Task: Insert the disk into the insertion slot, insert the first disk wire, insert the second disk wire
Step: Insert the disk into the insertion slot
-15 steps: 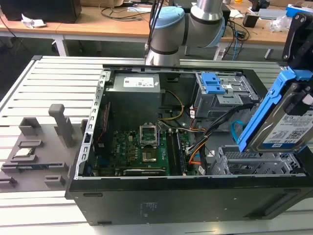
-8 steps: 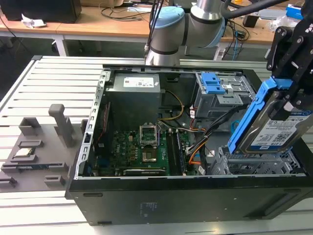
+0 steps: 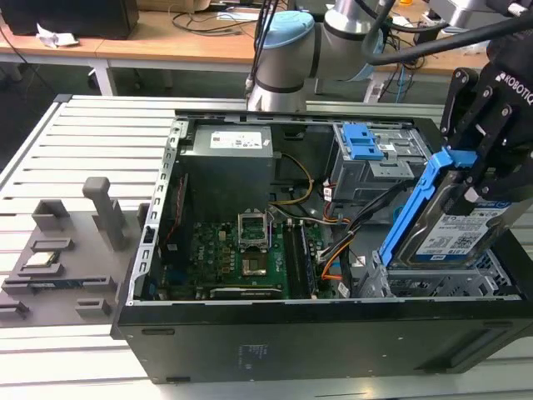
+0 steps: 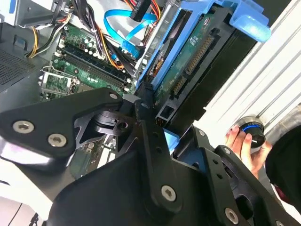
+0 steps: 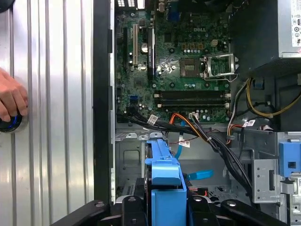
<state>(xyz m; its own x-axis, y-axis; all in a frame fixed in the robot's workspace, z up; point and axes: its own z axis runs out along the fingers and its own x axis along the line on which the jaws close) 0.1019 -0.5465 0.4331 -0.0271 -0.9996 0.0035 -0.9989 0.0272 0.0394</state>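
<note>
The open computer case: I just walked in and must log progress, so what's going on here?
The gripper holds the disk steeply tilted, its lower end at the insertion slot, not yet lying flat. The first disk wire and the second disk wire lie loose inside the case. A person's hand rests on a round knob beside the case.

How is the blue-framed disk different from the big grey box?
The disk wears a bright blue frame; the grey box is plain. The disk is tilted up, gripped by the claw; the grey box lies flat inside the case. Both carry a white label.
</note>
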